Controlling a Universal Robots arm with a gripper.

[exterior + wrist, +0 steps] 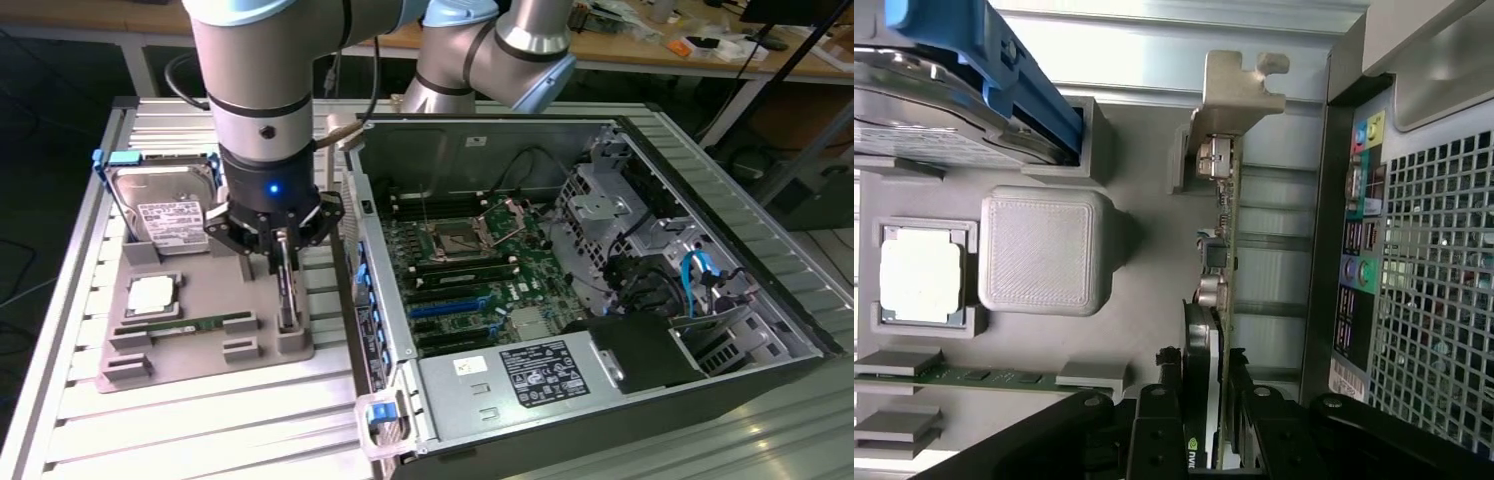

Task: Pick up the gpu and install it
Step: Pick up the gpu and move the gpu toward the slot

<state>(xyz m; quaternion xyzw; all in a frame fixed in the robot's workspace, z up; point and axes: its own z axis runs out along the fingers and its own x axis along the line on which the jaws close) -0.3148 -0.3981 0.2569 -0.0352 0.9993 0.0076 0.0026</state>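
The gpu (287, 292) stands on edge in a slot of the grey parts tray (267, 348), at the side nearest the open computer case (694, 230). My gripper (278, 252) points straight down onto the card's top edge. In the wrist view the gpu (1216, 250) shows its green board, black cooler and silver bracket (1239, 95). There the gripper (1206, 435) has one black finger (1159, 430) on each face of the card, shut on it. The card's lower edge still looks seated in the tray (1144, 330).
The tray also holds a hard drive (160, 205), a CPU (150, 293) and a RAM stick (187, 325). The case lies open with its motherboard (467, 260) and blue slots (447, 308) exposed. Its rear panel (1434, 250) stands close beside the gpu.
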